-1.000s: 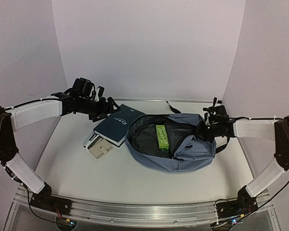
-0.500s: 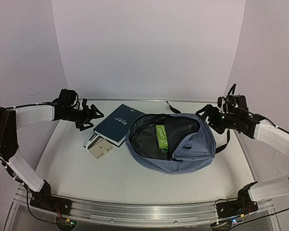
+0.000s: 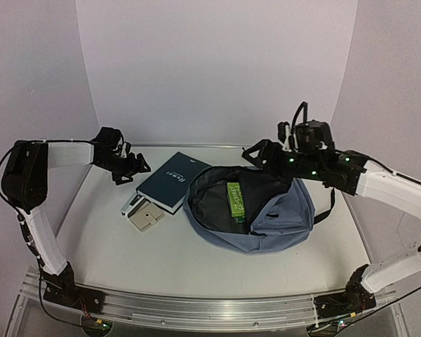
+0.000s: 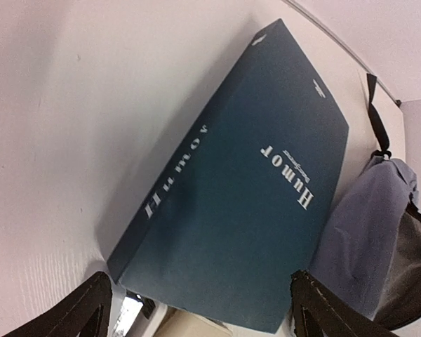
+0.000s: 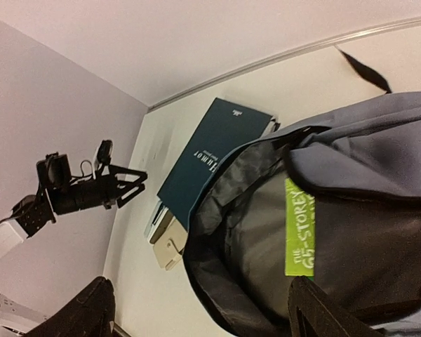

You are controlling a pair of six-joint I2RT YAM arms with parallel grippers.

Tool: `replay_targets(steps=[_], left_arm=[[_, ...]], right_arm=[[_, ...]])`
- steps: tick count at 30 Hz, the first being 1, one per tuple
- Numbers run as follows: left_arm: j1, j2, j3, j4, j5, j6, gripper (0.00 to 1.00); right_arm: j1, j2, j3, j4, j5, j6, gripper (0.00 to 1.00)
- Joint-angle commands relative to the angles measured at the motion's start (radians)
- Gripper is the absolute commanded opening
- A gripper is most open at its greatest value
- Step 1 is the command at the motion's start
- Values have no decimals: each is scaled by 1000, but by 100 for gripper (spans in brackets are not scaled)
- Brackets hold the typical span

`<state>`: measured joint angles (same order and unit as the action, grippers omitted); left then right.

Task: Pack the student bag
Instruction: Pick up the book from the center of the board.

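The bag (image 3: 281, 214) lies at centre right of the top view. Its mouth gapes toward the left, with a green book (image 3: 235, 199) already inside on the dark lining. The blue book (image 3: 172, 181) lies flat on the table (image 3: 196, 260) just left of that mouth, its right edge beside the bag's rim; you cannot tell whether they touch. Its long axis runs from lower left to upper right of the frame, and its spine faces upper left, straight at your left claw (image 3: 133, 170). That claw stands just off the spine, jaws spread wide and empty, and in its wrist view the book's near end shows between its fingers. Your right claw (image 3: 256, 156) hovers over the bag's upper rim, also spread and holding nothing. So your left arm is the nearer one to the blue book. I judge the next move to be a reach leftward across the bag with your right arm.
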<state>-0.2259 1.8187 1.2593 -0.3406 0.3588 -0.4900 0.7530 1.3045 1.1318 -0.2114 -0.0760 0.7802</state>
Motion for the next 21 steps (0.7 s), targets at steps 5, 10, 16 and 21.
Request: replay_targets(steps=[5,10,16,21], left_arm=[[10,124,112,-22,-38,88,89],[10,150,100,18,37,96,89],[10,165,91,31,65,105,88],[10,168,71,48,93,101,88]], right_arm=[[231,331,217,130,98,66,76],[297,537,347,199,62,102,69],[330,786,523,246,5,157,61],[333,926,586,244,72,213,58]])
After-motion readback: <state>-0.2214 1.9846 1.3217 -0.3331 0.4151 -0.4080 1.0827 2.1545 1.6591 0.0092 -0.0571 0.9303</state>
